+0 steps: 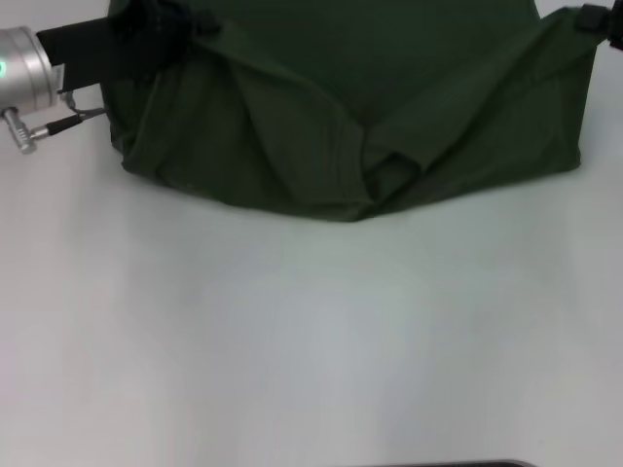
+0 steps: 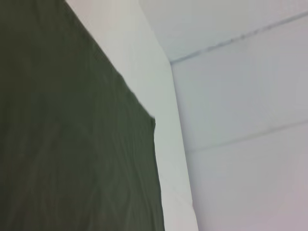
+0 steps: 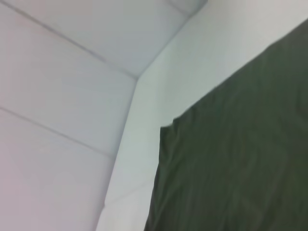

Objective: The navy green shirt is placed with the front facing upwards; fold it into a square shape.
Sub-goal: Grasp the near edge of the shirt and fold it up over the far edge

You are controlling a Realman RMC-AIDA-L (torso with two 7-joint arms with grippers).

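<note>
The head camera looks forward and down from above, over the white table (image 1: 311, 341) toward its far edge. Each wrist camera sits close over one side of the green shirt (image 1: 350, 107), both sharing its cloth and table edge.

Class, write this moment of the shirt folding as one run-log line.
shirt: plain green side up, bunched at table's far edge | left gripper: at shirt's left corner | right gripper: at right corner | fold: unfinished

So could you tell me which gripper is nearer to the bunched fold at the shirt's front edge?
Left, though only slightly. The left gripper is at the navy green shirt's far left corner; the right gripper is at its far right corner, farther from the bunched fold.
</note>
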